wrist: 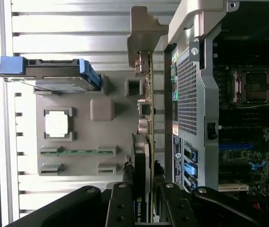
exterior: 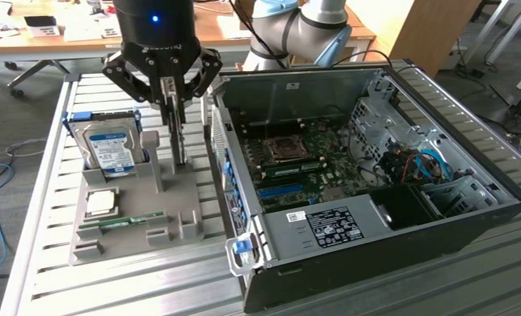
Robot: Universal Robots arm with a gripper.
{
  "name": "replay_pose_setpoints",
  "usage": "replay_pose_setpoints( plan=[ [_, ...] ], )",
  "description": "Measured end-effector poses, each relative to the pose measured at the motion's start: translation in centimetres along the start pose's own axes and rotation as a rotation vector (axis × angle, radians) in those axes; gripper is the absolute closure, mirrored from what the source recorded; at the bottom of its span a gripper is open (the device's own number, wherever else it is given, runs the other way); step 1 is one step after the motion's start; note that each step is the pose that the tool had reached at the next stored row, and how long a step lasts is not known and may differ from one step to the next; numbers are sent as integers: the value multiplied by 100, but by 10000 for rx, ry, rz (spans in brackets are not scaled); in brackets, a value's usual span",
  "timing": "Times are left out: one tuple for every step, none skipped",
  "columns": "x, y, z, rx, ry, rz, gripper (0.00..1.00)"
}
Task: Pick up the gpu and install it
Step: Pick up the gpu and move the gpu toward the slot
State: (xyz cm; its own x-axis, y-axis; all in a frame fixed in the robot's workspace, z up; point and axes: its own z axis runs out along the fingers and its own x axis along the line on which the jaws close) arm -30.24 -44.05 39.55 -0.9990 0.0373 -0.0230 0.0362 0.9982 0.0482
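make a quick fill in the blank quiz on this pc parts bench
1. The gripper is shut on the ____, which it holds on edge.
2. The hard drive standing in the grey tray carries a ____ label.
3. The memory stick lying in the grey tray is ____ in colour.
4. The computer case stands to the exterior view's ____ of the grey tray.

Missing words: gpu; blue; green; right.

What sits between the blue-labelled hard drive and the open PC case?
The gpu, held on edge in the pincer over the grey tray; the exterior view shows it.
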Motion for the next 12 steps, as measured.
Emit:
replay_pose_setpoints(
  plan=[
    [0,1,-25,1,1,0,73],
    [-1,2,-47,0,0,0,73],
    [-1,3,-68,0,0,1,73],
    [-2,5,-91,0,0,0,73],
    [-2,5,-111,0,-1,0,73],
    [-3,6,-131,0,0,0,73],
    [-3,7,-150,0,0,0,73],
    [-4,8,-169,0,0,0,73],
    [-4,9,-187,1,1,0,73],
    [-5,10,-206,0,0,0,73],
    [-5,11,-223,0,0,0,73],
    [-5,11,-238,0,-1,0,73]
  ],
)
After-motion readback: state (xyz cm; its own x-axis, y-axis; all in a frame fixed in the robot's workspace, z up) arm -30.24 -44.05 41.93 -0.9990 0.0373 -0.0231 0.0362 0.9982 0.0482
